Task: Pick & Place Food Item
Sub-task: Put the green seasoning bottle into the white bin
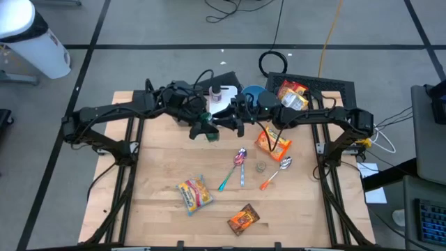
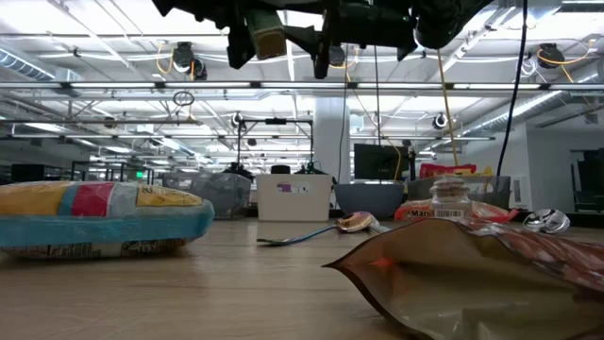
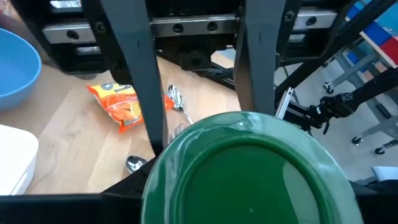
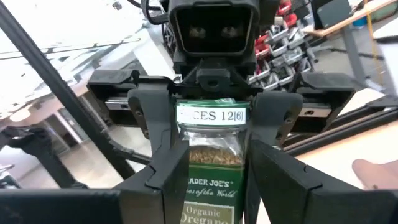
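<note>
The oregano jar hangs mid-handover, the left gripper grasping it and the right gripper open around it; next, the right must close.

— What is seen of the jar?
— A glass spice jar with a green lid and a green label reading "Trader Joe's Organic Oregano"; dried herbs are visible inside.
— Where is it found?
— It is held in the air above the far middle of the table, between both arms' fingers.
— And its pose?
— It cannot be told for certain.
</note>
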You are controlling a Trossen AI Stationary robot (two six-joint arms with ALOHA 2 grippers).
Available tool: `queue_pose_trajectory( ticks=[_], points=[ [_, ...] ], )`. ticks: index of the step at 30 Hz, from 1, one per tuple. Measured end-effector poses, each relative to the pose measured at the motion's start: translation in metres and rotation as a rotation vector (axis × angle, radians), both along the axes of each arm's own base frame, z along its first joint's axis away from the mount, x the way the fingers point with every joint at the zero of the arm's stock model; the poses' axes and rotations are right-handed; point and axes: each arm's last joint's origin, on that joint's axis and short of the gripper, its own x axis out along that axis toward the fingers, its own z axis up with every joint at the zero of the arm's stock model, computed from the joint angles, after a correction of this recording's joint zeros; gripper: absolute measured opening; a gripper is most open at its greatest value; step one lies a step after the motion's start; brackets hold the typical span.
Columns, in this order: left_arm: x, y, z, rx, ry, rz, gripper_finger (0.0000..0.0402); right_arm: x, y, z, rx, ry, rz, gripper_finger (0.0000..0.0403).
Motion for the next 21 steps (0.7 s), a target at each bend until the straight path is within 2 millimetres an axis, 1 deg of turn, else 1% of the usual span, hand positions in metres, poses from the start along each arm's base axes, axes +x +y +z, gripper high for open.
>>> queue_pose_trajectory(
  ticks=[7,12,16,19,21],
  points=[
    [0.001,-0.003,0.0,0.009,-0.002,-0.003,0.0205,0.0,0.001,0.0,0.019,0.002,0.024,0.0166],
    [0.0,0.001,0.0,0.006,0.0,0.009,0.0205,0.0,0.002,0.0,0.046,0.011,0.049,0.0171],
    [-0.002,0.001,-0.001,-0.004,0.022,0.009,0.0205,0.0,0.002,-0.001,0.053,0.02,0.055,0.0194],
    [-0.008,0.002,-0.002,-0.015,0.062,0.018,0.0205,-0.001,0.0,-0.001,0.072,0.025,0.08,0.0219],
    [-0.01,0.002,0.0,-0.011,0.057,0.019,0.0205,-0.001,0.001,-0.001,0.092,0.033,0.108,0.0237]
  ],
)
